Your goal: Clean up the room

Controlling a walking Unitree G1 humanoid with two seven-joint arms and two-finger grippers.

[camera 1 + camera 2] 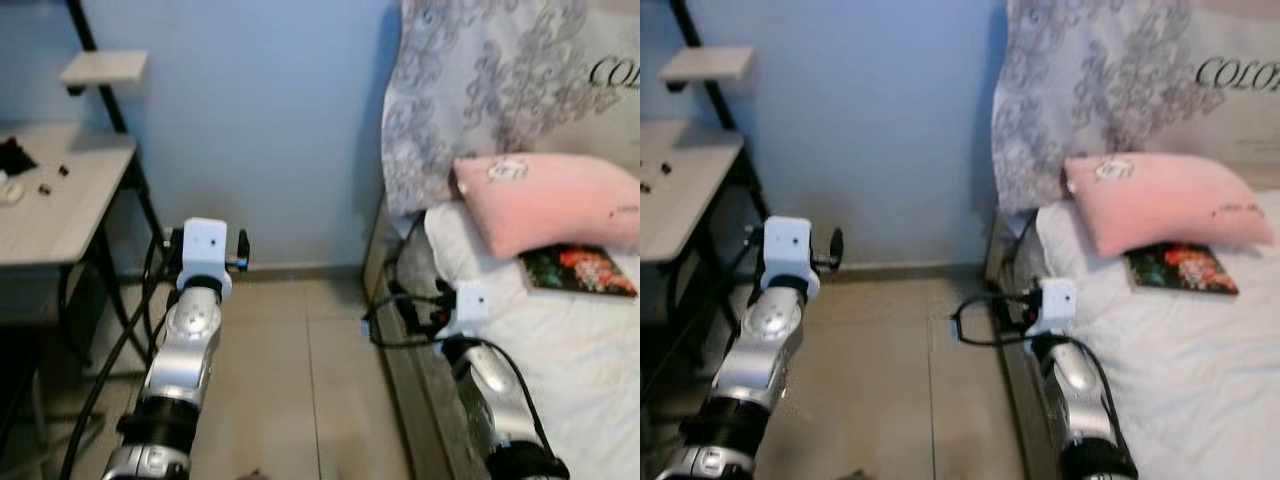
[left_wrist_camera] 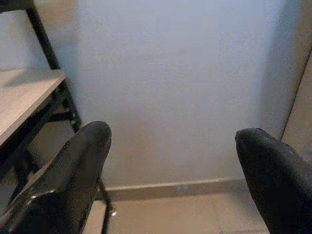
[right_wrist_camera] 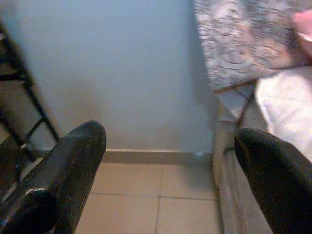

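Note:
My left gripper (image 2: 173, 146) is held out over the tiled floor, facing the blue wall beside a desk; its fingers (image 2: 73, 165) are open with nothing between them. Close to the bed's edge, my right gripper (image 3: 170, 146) is open too and holds nothing. A pink pillow (image 1: 550, 200) lies at the head of the white bed (image 1: 560, 370). A book with a flowered cover (image 1: 578, 270) lies partly under the pillow's front edge. Several small dark items (image 1: 40, 180) sit on the light wooden desk (image 1: 60, 215) at the left.
A small shelf (image 1: 103, 67) on a black frame stands above the desk. A patterned grey cloth (image 1: 470, 90) hangs at the bed's head. Black cables (image 1: 400, 320) trail along the bed's side. Beige floor tiles (image 1: 300, 380) run between desk and bed up to the wall.

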